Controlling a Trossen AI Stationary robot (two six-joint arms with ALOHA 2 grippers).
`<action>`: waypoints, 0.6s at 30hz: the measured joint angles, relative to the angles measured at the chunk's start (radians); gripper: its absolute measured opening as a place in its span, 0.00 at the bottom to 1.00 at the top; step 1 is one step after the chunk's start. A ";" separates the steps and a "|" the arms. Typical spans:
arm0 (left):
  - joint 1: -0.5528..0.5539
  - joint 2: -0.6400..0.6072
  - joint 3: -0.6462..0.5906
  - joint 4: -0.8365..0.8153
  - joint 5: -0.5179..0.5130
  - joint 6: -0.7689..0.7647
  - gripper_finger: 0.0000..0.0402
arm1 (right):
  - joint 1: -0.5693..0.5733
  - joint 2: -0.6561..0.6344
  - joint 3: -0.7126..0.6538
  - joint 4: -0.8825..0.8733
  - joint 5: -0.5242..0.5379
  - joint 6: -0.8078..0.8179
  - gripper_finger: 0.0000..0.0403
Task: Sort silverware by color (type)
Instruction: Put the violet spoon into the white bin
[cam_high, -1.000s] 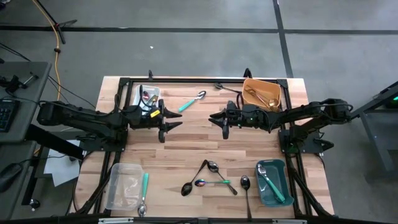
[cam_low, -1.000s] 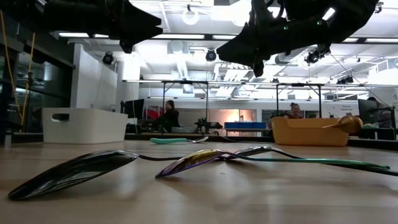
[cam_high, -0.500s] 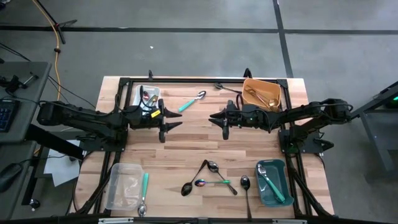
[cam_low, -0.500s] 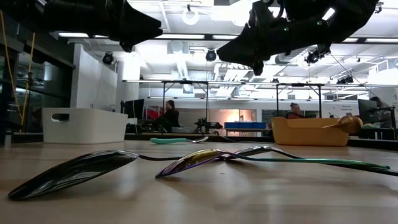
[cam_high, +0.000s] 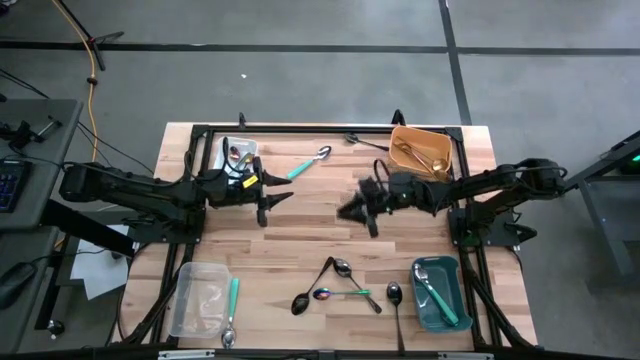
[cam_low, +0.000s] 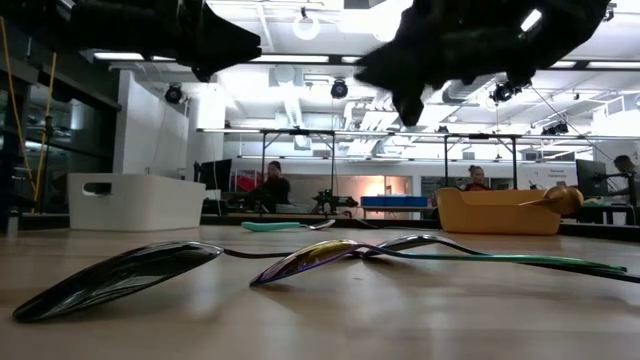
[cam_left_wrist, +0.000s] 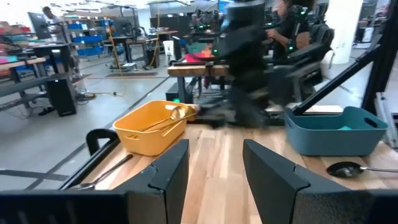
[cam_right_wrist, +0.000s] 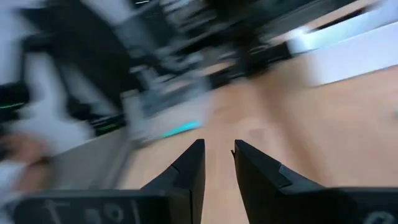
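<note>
The tabletop (cam_high: 300, 235) is pale, grained wood planks in a black metal frame. Near its front edge lies a loose cluster of slim, glossy spoons: a black spoon (cam_high: 304, 297), an iridescent rainbow spoon (cam_high: 325, 294) with a thin stem, a polished silver spoon (cam_high: 342, 267) and another black spoon (cam_high: 394, 297) with a long straight handle. In the low view their oval bowls lie mirror-bright on the wood, the dark one (cam_low: 120, 275) nearest and the rainbow one (cam_low: 305, 260) just beside it.

A teal-handled spoon (cam_high: 309, 164) lies alone at the far side, and a second teal-handled spoon (cam_high: 231, 310) rests against the clear plastic bin (cam_high: 199, 300) at the front left. The yellow rectangular bin (cam_high: 421, 150) at the far right holds gold utensils; the teal bin (cam_high: 440, 293) at the front right holds teal-handled pieces; the small white bin (cam_high: 238, 153) at the far left holds a few dark pieces.

The left pincer (cam_high: 268, 195) hovers over the bare wood beside the white bin, its two dark flat fingers (cam_left_wrist: 168, 174) spread apart with nothing between them. The right pincer (cam_high: 362, 207) hangs above the middle of the tabletop, near the yellow bin; its tapered fingers (cam_right_wrist: 189, 165) stand a narrow gap apart and grip nothing.
</note>
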 joint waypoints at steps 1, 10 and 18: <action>0.000 0.000 0.000 0.000 -0.007 0.007 0.36 | 0.032 0.000 0.000 0.016 -0.023 0.015 0.20; 0.000 0.000 0.000 0.000 -0.053 0.022 0.36 | 0.441 0.000 0.121 -0.137 0.176 -0.147 0.20; 0.000 0.000 0.000 -0.001 -0.053 0.005 0.36 | 0.601 0.154 0.488 -0.913 0.610 -0.036 0.20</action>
